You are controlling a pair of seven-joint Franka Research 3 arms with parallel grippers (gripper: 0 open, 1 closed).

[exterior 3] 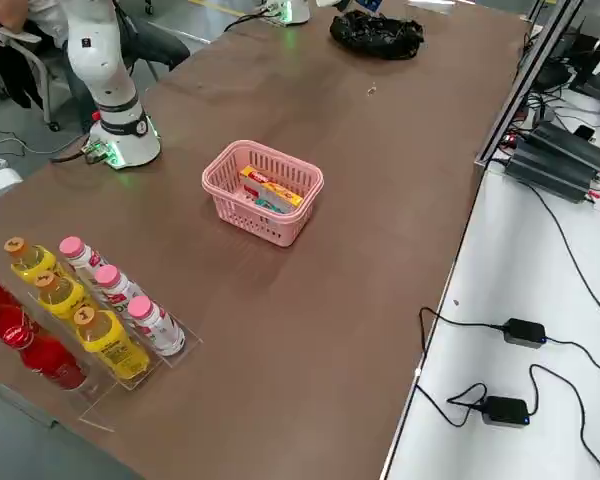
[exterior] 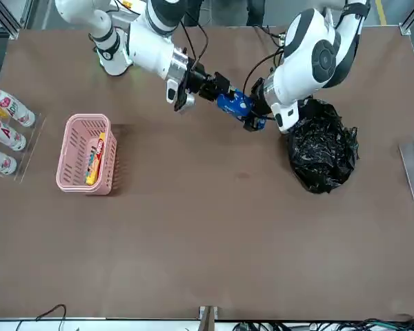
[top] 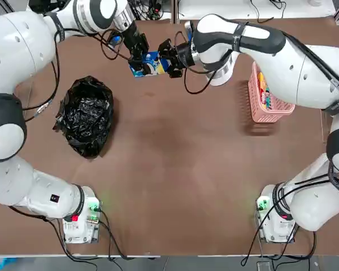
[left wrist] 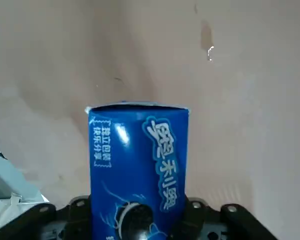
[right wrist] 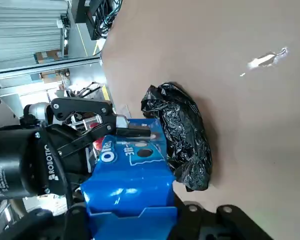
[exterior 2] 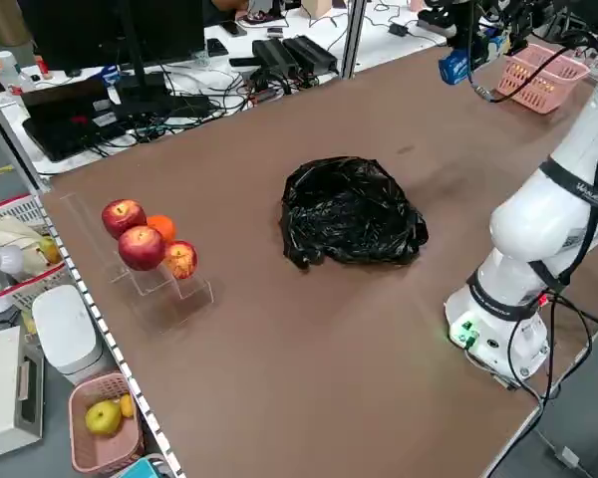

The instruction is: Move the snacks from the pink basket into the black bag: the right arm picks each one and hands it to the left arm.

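Note:
A blue-and-white box [top: 150, 63] hangs above the far middle of the table, held from one end. My right gripper [top: 169, 60] is shut on its right end. My left gripper [top: 137, 58] is closing on the left end, its fingers [left wrist: 195, 206] not yet pressed against the box's sides [left wrist: 137, 165]. The black bag [top: 86, 116] lies crumpled on the left, nearer than the box. On the right stands the pink basket [top: 253, 99], holding a yellow packet [exterior 3: 275, 190] and a slim teal-blue packet [exterior 3: 267, 205].
White bottles with red labels [exterior: 3, 131] sit in a clear rack beyond the basket, with red and yellow bottles [exterior 3: 80, 320] beside them. Red and orange fruits [exterior 2: 140, 244] rest on a stand past the bag. Both arm bases [top: 82, 217] stand at the near edge.

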